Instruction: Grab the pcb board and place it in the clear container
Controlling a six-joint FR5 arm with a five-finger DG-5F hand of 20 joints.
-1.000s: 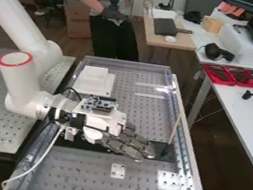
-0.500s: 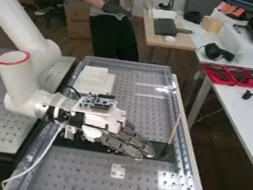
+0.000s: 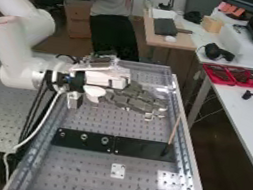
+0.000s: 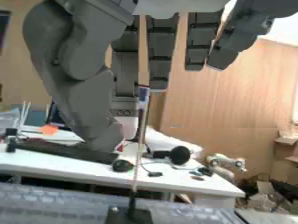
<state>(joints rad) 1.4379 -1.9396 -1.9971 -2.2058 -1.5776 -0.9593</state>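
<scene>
Hand (image 3: 135, 99): we see its fingers straight and loosely open, over the perforated bench top (image 3: 87, 171) | pcb board: we cannot tell where it is | Nearby: we see a thin stick (image 3: 174, 129) in a small dark base (image 3: 166, 152), beside two black plates on the bench top.

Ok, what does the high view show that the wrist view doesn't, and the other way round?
High view: the arm's white links and a small white plate lying on the bench. Wrist view: a wood-toned wall behind the desk. Both: the hand, a thin rod, the desk and the perforated bench.
</scene>
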